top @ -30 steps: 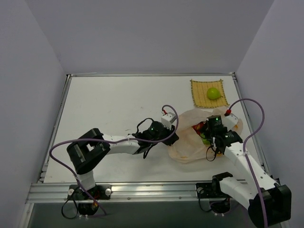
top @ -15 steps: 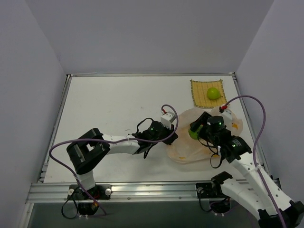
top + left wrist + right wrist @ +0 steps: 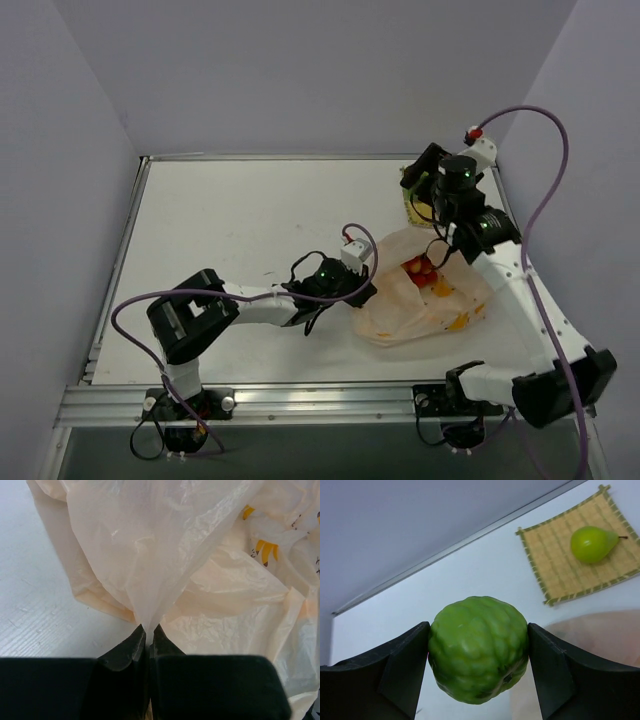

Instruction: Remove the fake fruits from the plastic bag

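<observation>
The plastic bag (image 3: pixel 430 300) lies crumpled at the right of the table, pale peach with yellow marks. My left gripper (image 3: pixel 147 630) is shut on a fold of the bag's (image 3: pixel 200 580) left edge. Red berries (image 3: pixel 418 268) and an orange piece (image 3: pixel 441 290) show through the bag's mouth. My right gripper (image 3: pixel 477 650) is raised near the back right and is shut on a bumpy green fruit (image 3: pixel 477 647). A yellow-green pear-shaped fruit (image 3: pixel 592 544) rests on the woven mat (image 3: pixel 555 555).
In the top view the raised right gripper (image 3: pixel 420 185) hides most of the mat (image 3: pixel 410 210). The table's raised rim (image 3: pixel 300 157) runs along the back, with grey walls behind and at both sides. The right arm's purple cable (image 3: pixel 545 190) loops to the right of the bag.
My right gripper has lifted the green fruit out of the bag and swung it back and up to above the mat. The left gripper stays at the bag's edge.
</observation>
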Tool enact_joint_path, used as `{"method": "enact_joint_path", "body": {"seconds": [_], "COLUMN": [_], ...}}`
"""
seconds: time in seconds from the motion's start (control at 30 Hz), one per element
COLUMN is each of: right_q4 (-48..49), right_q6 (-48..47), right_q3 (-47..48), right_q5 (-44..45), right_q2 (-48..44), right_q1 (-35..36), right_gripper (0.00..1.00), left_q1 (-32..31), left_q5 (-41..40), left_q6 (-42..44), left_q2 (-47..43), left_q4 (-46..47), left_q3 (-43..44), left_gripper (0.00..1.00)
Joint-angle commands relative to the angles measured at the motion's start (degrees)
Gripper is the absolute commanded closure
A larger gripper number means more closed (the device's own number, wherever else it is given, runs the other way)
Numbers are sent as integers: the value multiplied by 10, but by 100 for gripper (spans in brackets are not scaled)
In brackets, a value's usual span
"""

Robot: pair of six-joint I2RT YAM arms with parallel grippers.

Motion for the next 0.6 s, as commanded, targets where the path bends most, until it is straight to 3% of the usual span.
{"method": "enact_joint_path", "body": {"seconds": [0.0,0.23,0.57], "right_q4": [103,174,210], "right_q6": [-129,-233,-302], "right_q3": [34,136,241], "right_q5": [57,81,69], "right_q2": [161,387,554], "right_q1": [-79,-103,-141], "right_gripper": [70,69,66], "left_q1": [-6,-5,-1], "left_q5": [3,12,11], "left_q6": [-11,-27,-33], "left_q2": [13,36,42], "left_q4": [23,30,31], "left_q3": [17,22,22], "left_gripper": [98,98,98]}}
